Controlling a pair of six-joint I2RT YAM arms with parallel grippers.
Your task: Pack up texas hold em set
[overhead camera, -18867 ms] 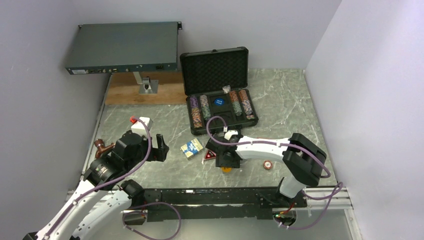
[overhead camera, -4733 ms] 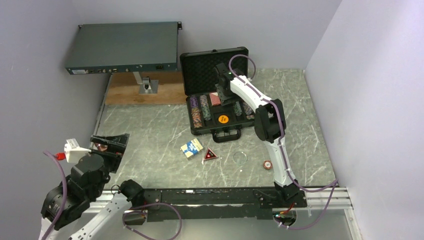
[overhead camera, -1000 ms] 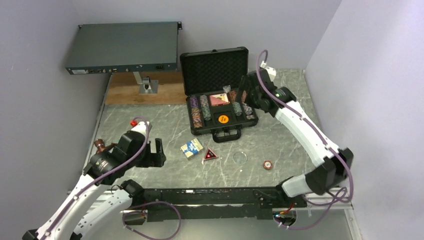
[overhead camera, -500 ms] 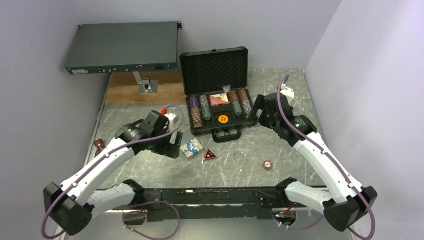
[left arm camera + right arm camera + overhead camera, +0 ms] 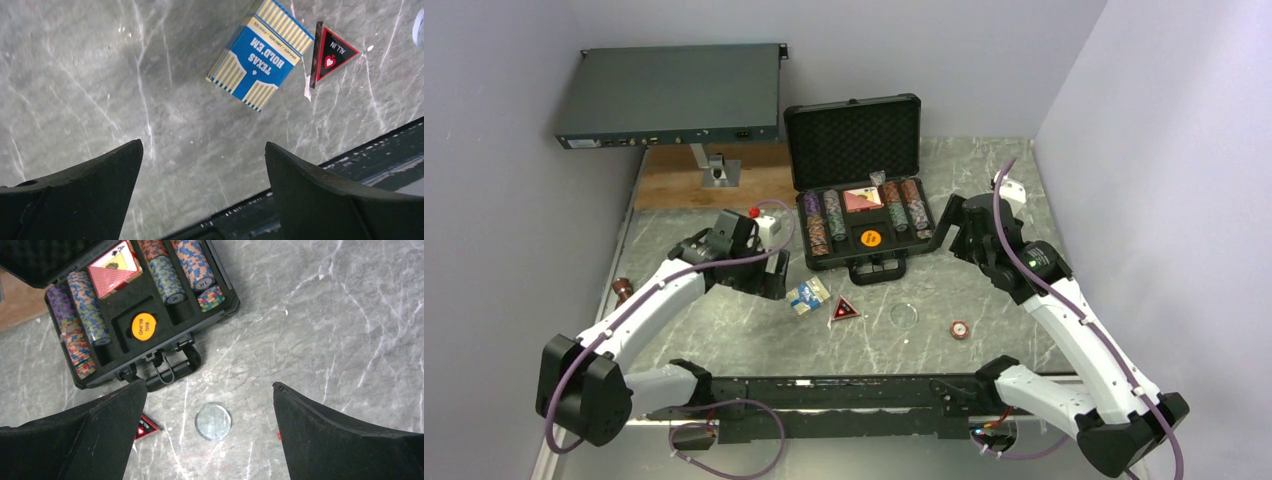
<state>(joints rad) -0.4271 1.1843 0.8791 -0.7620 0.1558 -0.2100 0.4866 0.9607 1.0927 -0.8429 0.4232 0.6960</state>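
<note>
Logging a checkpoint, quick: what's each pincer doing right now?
Left pincer: open, holding nothing.
Right pincer: open, holding nothing.

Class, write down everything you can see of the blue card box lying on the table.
The blue cardboard card box has yellow-striped ends and white lettering reading TEXAS HOLD'EM. It looks closed and lies flat, askew, on the grey marbled table. A red-and-black triangle marker lies close beside one corner; contact is unclear. The open left pincer hangs above without touching it.
</note>
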